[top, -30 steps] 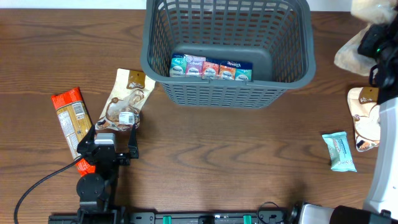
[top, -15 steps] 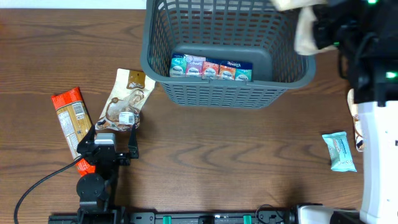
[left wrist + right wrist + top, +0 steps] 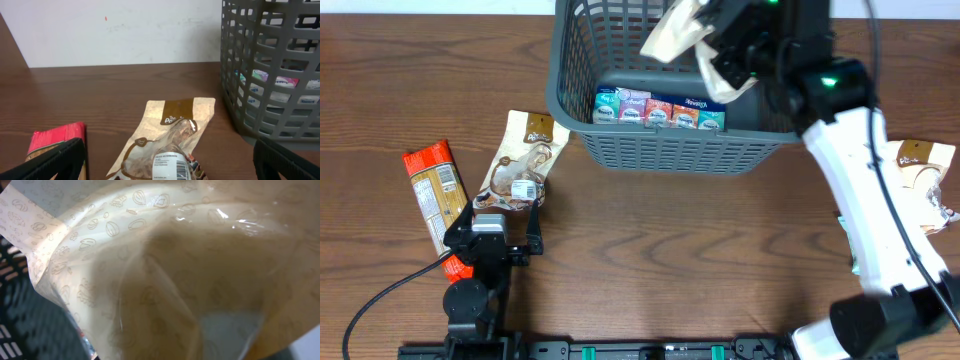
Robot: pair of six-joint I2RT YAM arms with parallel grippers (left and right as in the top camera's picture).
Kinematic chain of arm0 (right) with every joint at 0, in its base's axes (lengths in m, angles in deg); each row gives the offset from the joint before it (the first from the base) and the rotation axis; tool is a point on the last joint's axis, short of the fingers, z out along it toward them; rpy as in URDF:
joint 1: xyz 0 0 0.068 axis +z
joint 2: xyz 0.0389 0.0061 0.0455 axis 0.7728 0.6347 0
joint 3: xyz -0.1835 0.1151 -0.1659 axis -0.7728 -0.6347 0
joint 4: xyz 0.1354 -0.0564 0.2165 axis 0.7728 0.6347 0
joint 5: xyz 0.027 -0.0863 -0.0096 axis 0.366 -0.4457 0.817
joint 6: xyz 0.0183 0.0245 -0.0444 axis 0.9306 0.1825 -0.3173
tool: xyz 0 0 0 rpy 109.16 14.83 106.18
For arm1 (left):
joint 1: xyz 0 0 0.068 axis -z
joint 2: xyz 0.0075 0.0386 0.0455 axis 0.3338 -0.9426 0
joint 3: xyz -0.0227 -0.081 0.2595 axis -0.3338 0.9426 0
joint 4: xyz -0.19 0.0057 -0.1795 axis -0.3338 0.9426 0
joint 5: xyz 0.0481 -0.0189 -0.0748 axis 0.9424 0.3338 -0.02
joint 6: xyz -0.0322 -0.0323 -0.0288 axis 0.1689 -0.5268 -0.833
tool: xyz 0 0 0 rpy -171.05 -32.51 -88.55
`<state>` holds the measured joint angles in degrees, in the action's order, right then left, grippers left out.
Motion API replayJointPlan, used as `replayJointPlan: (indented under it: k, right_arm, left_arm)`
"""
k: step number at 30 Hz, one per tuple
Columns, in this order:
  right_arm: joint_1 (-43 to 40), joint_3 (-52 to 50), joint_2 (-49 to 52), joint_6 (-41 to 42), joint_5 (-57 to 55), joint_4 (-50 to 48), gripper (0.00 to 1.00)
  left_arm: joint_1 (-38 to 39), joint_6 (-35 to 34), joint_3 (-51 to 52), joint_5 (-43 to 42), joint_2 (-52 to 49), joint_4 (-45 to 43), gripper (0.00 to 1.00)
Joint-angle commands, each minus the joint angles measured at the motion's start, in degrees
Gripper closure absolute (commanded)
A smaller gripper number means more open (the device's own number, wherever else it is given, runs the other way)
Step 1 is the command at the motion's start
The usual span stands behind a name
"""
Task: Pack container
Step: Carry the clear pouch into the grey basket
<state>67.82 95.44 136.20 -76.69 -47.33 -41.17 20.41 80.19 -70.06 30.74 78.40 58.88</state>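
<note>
Right end effector (image 3: 718,52) swung its leaf-printed pouch (image 3: 670,35) over the container (image 3: 680,150).

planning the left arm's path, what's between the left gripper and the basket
A brown snack pouch sits ahead of the left gripper, then bare table up to the basket; overhead view.

Table (image 3: 670,240): dark brown wood-grain top, grain running left to right, filling nearly the whole overhead view. The finish is semi-matte, with a faint soft sheen. Shadows on it are short and soft-edged, and the light is even and diffuse. Wall (image 3: 125,30): plain white, and in the left wrist view it meets the table's far edge in a straight horizontal line. It carries one tiny red speck (image 3: 105,18), high up. In the overhead view the wall shows only as a thin pale strip along the top edge.
</note>
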Motion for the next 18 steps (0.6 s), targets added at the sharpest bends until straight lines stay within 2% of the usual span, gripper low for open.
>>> replayJointPlan:
  k: [1,17,18]
  right_arm:
    - [2.0,1.2,3.1,-1.0,0.4,0.3,0.99]
    - [3.4,1.2,17.2,-0.7,1.5,11.0,0.99]
    - [3.3,1.2,17.9,-0.7,1.5,11.3,0.94]
  left_arm:
    - [0.1,-0.3,0.9,0.5,0.0,2.2,0.01]
    - [0.2,-0.3,0.9,0.5,0.0,2.2,0.01]
    - [0.1,-0.3,0.9,0.5,0.0,2.2,0.01]
